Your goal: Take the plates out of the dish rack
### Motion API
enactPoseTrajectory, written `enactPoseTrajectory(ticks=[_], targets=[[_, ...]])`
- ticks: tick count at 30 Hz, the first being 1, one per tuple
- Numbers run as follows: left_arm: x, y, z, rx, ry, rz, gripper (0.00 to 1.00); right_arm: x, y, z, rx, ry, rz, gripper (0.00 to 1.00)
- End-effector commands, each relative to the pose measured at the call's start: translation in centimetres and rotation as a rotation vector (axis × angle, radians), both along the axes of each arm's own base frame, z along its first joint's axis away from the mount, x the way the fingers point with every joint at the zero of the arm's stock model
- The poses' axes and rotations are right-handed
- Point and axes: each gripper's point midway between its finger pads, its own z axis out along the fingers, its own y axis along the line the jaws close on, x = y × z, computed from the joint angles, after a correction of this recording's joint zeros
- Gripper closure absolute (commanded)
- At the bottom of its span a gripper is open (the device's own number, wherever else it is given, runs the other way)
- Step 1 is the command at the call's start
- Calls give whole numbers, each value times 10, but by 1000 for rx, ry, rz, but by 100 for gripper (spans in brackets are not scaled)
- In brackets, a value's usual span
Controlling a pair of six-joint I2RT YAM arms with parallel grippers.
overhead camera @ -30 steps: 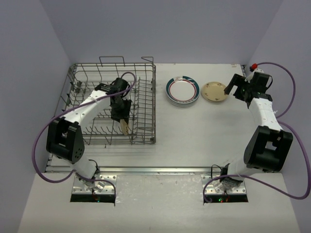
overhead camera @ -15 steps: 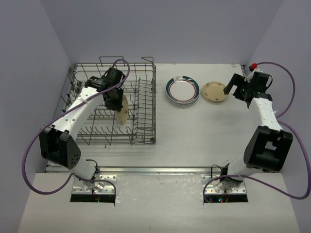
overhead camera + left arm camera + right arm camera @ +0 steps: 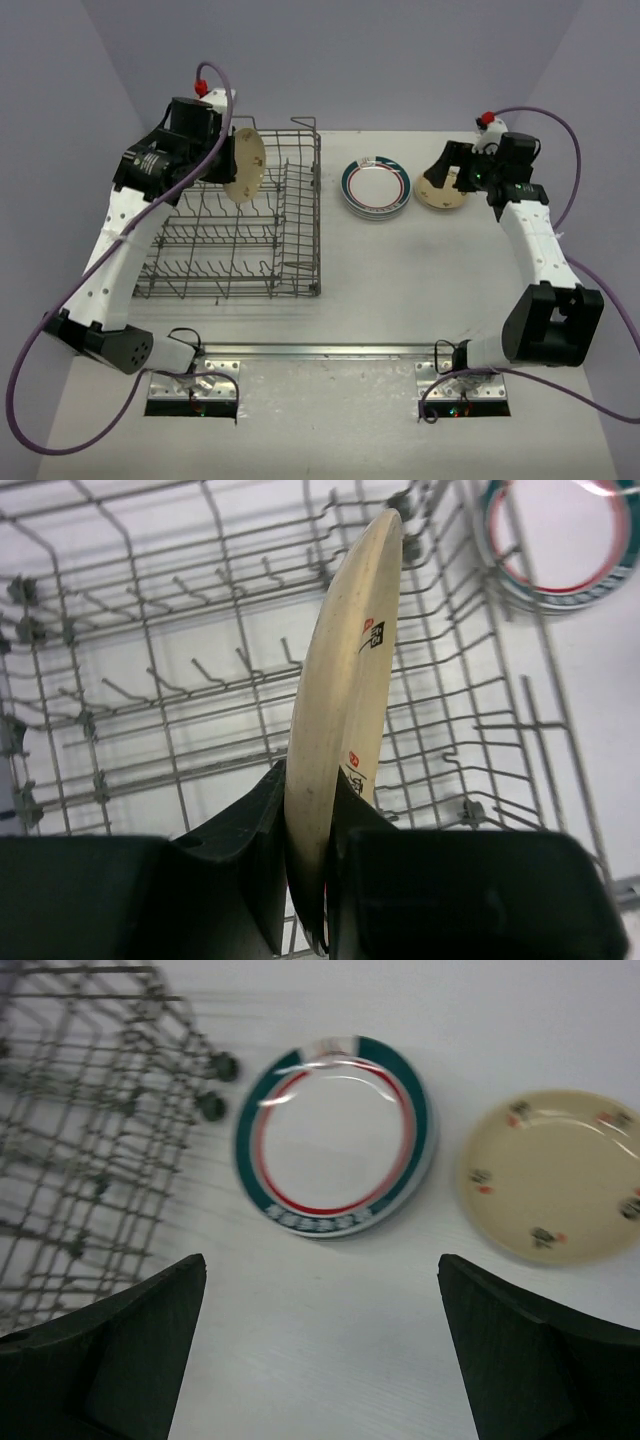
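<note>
The left pincer (image 3: 312, 820), clamped on a tan plate (image 3: 345, 680), is now holding it above the dish rack (image 3: 318, 215) at 10 o'clock, lifted clear of it. The right pincer (image 3: 320, 1270) is hovering, jaws apart, near the other tan plate at 2 o'clock.

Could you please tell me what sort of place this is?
Probably a robot test cell, not a kitchen: two arms bolted to a white table, bare walls around, dish rack and plates.

White table (image 3: 400, 270) – pale lilac walls (image 3: 350, 60) on three sides, metal rail (image 3: 330, 350) along its near edge
</note>
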Motion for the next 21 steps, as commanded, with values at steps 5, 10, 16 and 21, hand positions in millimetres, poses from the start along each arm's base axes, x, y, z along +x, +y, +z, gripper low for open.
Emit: enactPoseTrajectory(ticks=[5,10,16,21], targets=[[-58,-89,55,-308,-121,-570,100,-75,168,145,115,-321,586,9],[-75,-118,46,-429,-14,-764,100,-82,195,157,126,-329,648,16],[-70,-125,31,-447,47,-783,100,-91,220,149,60,-348,732,24],[-71,-133,23,-465,86,-814,100,-87,230,146,25,-354,743,32]])
